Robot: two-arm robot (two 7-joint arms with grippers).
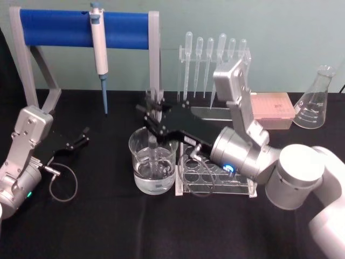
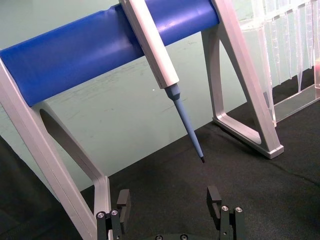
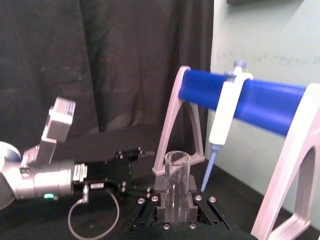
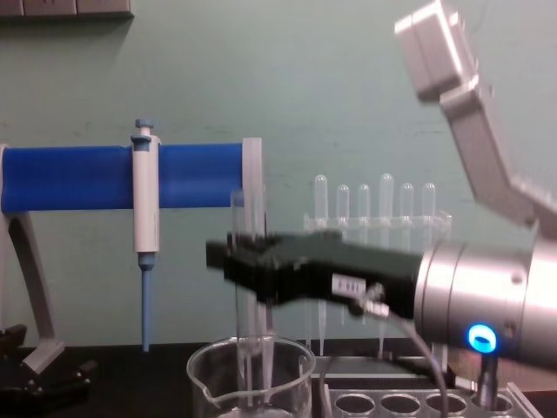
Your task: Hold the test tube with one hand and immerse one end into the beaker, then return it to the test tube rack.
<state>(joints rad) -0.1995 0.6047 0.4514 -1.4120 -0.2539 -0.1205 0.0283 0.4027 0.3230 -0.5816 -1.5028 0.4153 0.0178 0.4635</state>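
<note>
The test tube [image 4: 247, 335], a clear glass tube, stands upright in my right gripper [image 1: 154, 120], which is shut on its middle. Its lower end reaches down inside the beaker [image 1: 153, 162], a wide clear glass holding some water, and the open rim points up. In the right wrist view the test tube [image 3: 177, 185] sits clamped between the black fingers [image 3: 159, 189]. From the chest, the right gripper [image 4: 239, 261] hovers just above the beaker [image 4: 209, 374]. My left gripper [image 1: 83, 136] is parked at the table's left, open and empty, also visible from its own wrist camera [image 2: 169, 202].
A white pipettor [image 1: 99, 51] with a blue tip hangs on the blue-barred stand [image 1: 59, 29] behind. A pipette rack [image 1: 215, 59] stands at the back, a clear rack with round holes [image 1: 215, 181] right of the beaker, then a pink box [image 1: 272, 108] and a flask [image 1: 315, 100].
</note>
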